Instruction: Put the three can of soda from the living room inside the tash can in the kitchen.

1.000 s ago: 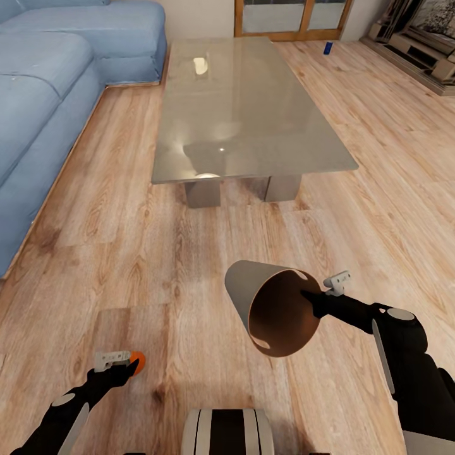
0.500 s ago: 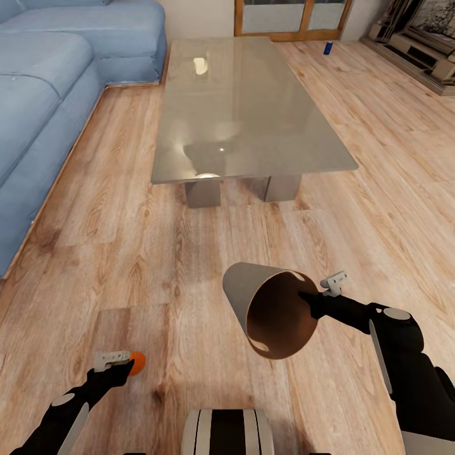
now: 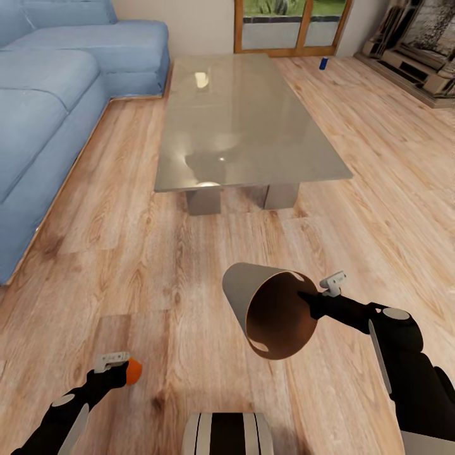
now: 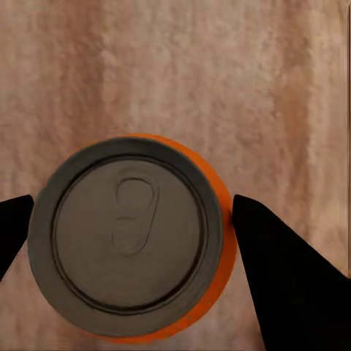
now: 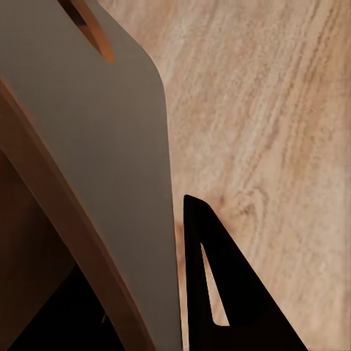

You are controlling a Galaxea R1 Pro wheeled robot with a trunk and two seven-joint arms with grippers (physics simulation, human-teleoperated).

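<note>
My left gripper (image 3: 124, 369) is low at the left, shut on an orange soda can (image 3: 134, 372). In the left wrist view the can's silver top (image 4: 130, 238) sits between the two black fingers (image 4: 285, 281), over wood floor. My right gripper (image 3: 308, 296) is shut on the rim of the trash can (image 3: 262, 306), held tilted with its tan-brown mouth facing me. The grey wall (image 5: 102, 168) runs between the right fingers (image 5: 219, 292). A dark blue soda can (image 3: 324, 62) stands on the floor far back right. The second orange can is out of view.
The glass coffee table (image 3: 253, 164) stands ahead in the middle. A blue corner sofa (image 3: 44, 120) runs along the left. A fireplace hearth (image 3: 411, 63) is at the far right, glazed doors (image 3: 291, 25) at the back. Pale wood floor lies between.
The head camera has tilted up, so the room sits lower in the picture. The right arm shifted the trash can slightly left and down. The left gripper still holds the orange can.
</note>
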